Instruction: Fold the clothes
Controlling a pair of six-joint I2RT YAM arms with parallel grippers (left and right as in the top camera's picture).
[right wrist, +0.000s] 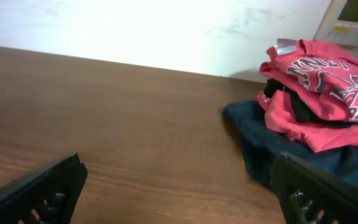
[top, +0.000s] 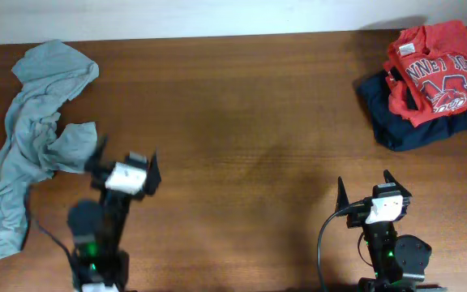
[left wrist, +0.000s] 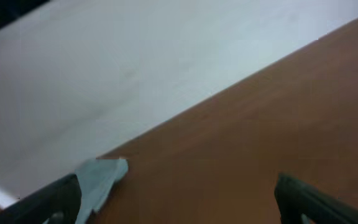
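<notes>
Spread left fingers [left wrist: 48, 200], spread right fingers [right wrist: 42, 186], red T-shirt [top: 430, 42] atop navy garment [top: 412, 131], white lettering [right wrist: 312, 70] perhaps "NNE", grey shirt [top: 31, 138] crumpled

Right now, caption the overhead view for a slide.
Open, empty left gripper and right gripper; grey shirt crumpled left, red shirt atop navy clothes right.

Most of navy garment [top: 397, 134] hidden under red T-shirt [top: 440, 57], grey shirt [top: 23, 154] cut by left edge
</notes>
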